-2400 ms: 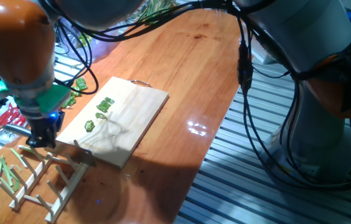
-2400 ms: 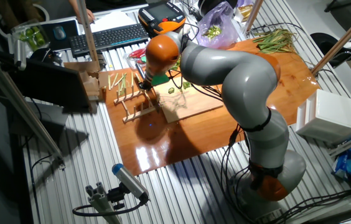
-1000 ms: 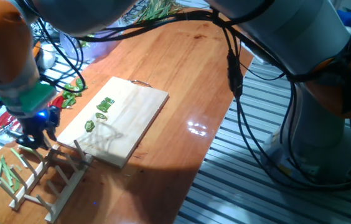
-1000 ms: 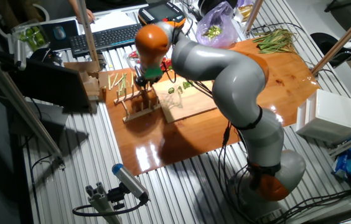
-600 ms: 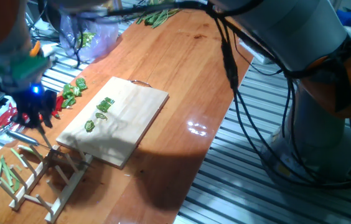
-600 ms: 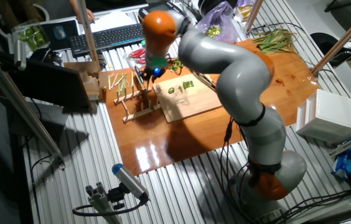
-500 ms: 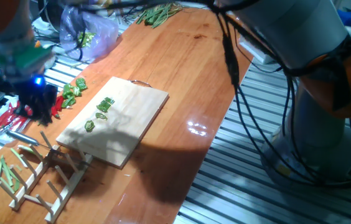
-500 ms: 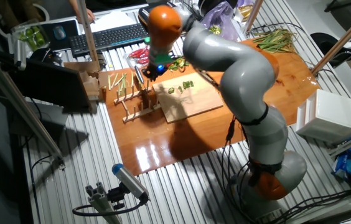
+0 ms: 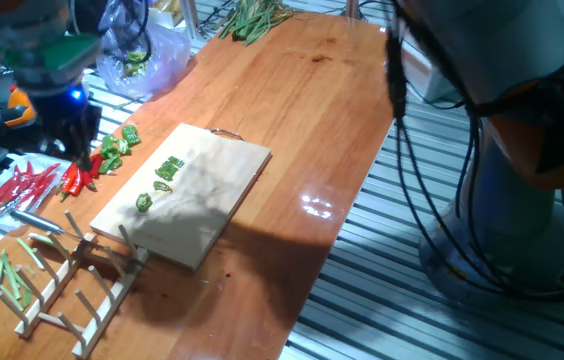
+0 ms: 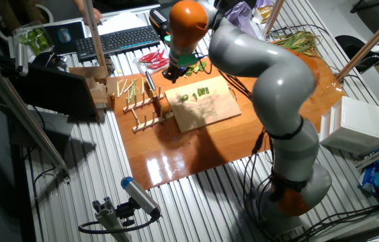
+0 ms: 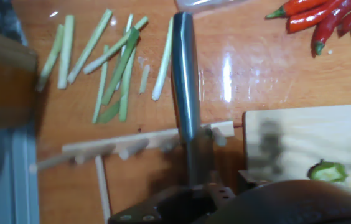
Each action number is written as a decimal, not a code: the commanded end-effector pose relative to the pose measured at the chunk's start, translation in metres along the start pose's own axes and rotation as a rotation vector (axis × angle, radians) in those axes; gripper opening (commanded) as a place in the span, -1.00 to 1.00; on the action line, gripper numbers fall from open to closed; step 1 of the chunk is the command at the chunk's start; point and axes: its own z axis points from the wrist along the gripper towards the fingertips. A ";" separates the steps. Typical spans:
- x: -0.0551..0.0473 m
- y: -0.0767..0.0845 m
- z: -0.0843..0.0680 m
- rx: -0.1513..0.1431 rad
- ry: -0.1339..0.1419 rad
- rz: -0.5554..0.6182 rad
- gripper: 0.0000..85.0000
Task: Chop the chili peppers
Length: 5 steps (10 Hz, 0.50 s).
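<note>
your arm (image 10: 270, 64) arcs across the upper middle of the other fixed view. wooden surface (image 9: 302, 110) runs diagonally, cutting board (image 9: 212, 185) left of centre. peg rack (image 9: 72, 285) sits lower left, pale stalk strips (image 11: 110, 59) upper left in hand view. pincer (image 9: 74, 150) hangs at the left edge over the red chilies (image 9: 27, 185); it's empty, but can't tell if it's open or shut. chili peppers (image 9: 160, 180) lie as chunks on the board's left part. knife (image 11: 185, 93) runs down the hand view's centre.
</note>
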 end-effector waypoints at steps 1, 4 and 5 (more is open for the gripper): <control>0.001 -0.008 -0.017 0.012 -0.003 -0.004 -1.00; 0.008 -0.030 -0.025 0.008 -0.009 -0.038 -1.00; 0.009 -0.037 -0.026 0.001 -0.012 -0.045 -1.00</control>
